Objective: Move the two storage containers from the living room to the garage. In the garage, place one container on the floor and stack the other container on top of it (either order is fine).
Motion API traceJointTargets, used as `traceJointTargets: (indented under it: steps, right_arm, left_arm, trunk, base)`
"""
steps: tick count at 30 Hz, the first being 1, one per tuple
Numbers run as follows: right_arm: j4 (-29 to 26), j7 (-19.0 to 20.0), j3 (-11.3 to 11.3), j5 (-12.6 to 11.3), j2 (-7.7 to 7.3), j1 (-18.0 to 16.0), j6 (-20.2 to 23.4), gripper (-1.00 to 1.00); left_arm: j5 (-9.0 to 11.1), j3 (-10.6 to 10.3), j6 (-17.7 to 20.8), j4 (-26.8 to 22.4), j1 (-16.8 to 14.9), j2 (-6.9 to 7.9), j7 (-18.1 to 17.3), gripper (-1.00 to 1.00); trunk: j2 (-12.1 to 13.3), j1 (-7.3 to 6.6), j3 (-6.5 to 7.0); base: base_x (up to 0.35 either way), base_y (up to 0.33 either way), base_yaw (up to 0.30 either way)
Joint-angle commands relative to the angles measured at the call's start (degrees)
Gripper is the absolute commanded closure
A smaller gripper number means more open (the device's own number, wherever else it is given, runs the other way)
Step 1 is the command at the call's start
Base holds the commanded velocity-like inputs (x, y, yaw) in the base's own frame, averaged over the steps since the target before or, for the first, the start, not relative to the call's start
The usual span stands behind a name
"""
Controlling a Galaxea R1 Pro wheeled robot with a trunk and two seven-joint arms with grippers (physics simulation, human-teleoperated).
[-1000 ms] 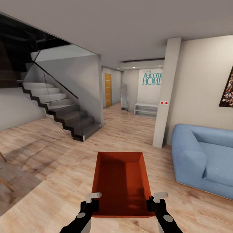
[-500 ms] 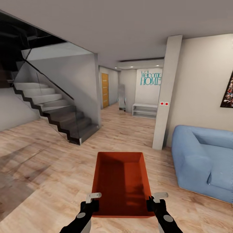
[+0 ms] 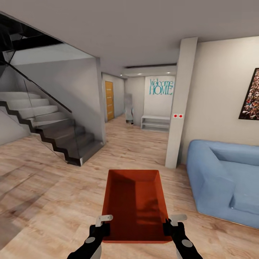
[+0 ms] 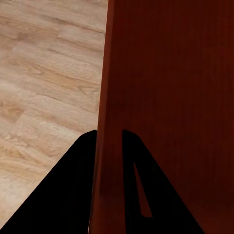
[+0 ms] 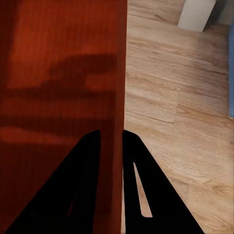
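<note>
One orange-red open-topped storage container (image 3: 135, 205) hangs low in front of me over the living room's light wood plank floor (image 3: 50, 187). My left gripper (image 3: 102, 227) is shut on its left wall near the near corner. My right gripper (image 3: 169, 226) is shut on its right wall. In the left wrist view the thin wall of the container (image 4: 165, 87) runs between the dark fingers of the left gripper (image 4: 109, 139). The right wrist view shows the container (image 5: 58, 73) pinched the same way by the right gripper (image 5: 112, 139). The garage is out of view.
A dark staircase with a glass rail (image 3: 54, 126) rises at the left. A white pillar (image 3: 178, 104) and a blue sofa (image 3: 223, 180) stand at the right. Between them a hallway runs back to an orange door (image 3: 109, 100) and a white bench (image 3: 155, 122).
The whole view has shifted: stairs, pillar and hallway slid left and the wall picture came further in, so the camera moved. The container and both grippers keep their places in the picture.
</note>
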Motion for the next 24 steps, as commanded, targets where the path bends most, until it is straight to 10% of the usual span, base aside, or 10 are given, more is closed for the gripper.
traceJointTargets:
  steps: [1,24]
  right_arm:
    - [0.2,0.0,0.8,0.2,0.02,0.0,-0.1,1.00]
    - [0.2,0.0,0.7,0.3,0.02,0.0,-0.3,1.00]
  left_arm:
    - [-0.4,0.0,-0.1,-2.5,-0.1,-0.04,0.3,1.00]
    - [-0.4,0.0,-0.1,-2.5,-0.1,0.10,0.3,1.00]
  trunk:
    - [0.0,0.05,-0.02]
    - [0.0,0.05,-0.02]
  base:
    - [0.325,0.080,-0.001]
    - [0.325,0.080,0.000]
